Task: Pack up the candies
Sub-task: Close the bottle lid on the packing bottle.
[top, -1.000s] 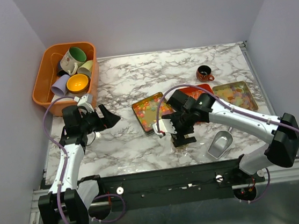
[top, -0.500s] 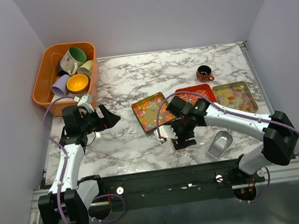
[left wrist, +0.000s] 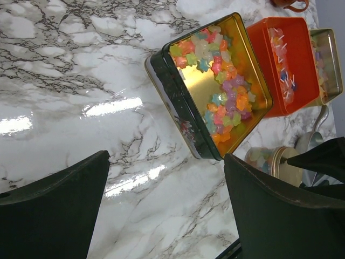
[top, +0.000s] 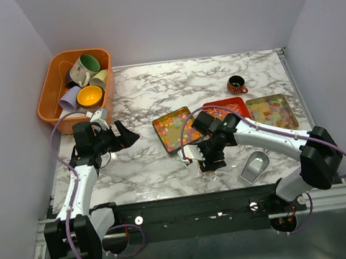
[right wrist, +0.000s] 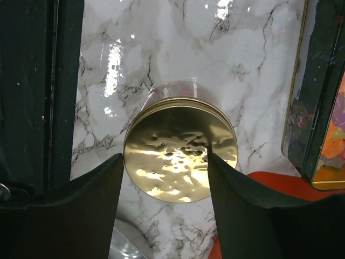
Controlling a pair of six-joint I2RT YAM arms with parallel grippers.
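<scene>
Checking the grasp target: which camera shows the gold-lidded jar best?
Right wrist: the gold-lidded jar sits centre frame, its lid face-on between the jaws. Left wrist catches only its side at the frame edge, candies inside. From the top, the right gripper hides it.

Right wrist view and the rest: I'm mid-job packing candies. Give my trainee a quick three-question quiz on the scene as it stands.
1. True or false: the left end effector is gripping a candy.
2. What sits between the right end effector's fingers? A) a gold jar lid B) a sponge C) a bottle
3. How many open containers holding candies lie on the marble table?

Key
1. False: it is open and empty above the table.
2. A.
3. Three: the dark tin, the red tray and the metal tray.
</scene>
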